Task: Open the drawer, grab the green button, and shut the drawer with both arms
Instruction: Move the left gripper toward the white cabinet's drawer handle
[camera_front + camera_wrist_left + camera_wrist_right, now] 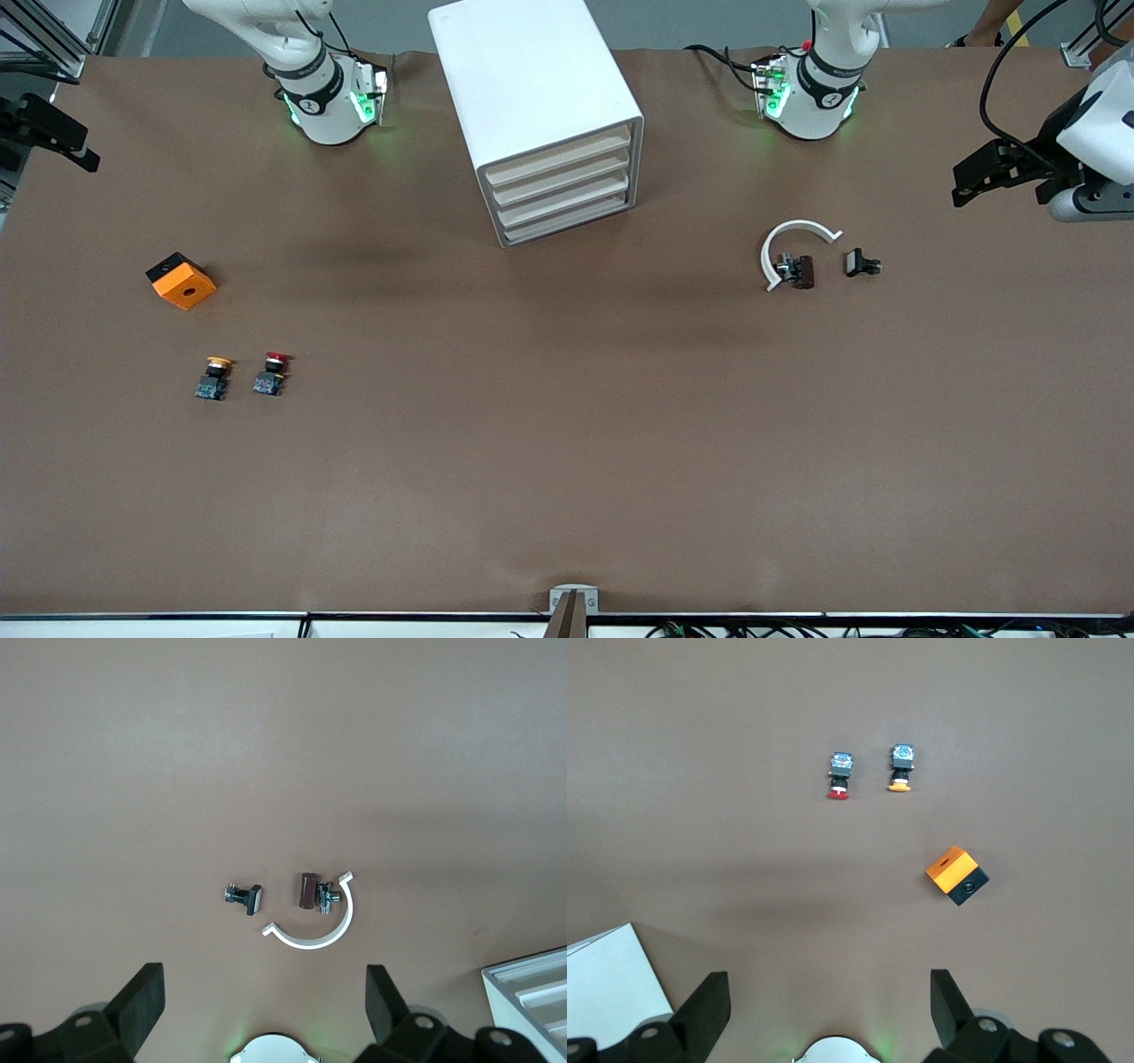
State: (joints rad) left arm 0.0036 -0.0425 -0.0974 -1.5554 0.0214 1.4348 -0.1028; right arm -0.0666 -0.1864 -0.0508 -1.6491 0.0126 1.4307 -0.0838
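right gripper [824, 1014]: hanging with fingers spread wide, holding nothing, waiting at its end of the table
orange box [182, 281]: lying above two buttons [241, 376]
cabinet [540, 115]: standing mid-table; every drawer [565, 202] sitting shut
left gripper [261, 1010]: gaping wide, empty, hanging over the white ring [791, 249]

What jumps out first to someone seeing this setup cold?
The white cabinet with four shut drawers stands mid-table between the two arm bases. Toward the right arm's end lie an orange box and, nearer the front camera, an orange-capped button beside a red-capped button. Toward the left arm's end, a white curved clip sits with small dark parts; both arms wait at the table's ends, fingers open.
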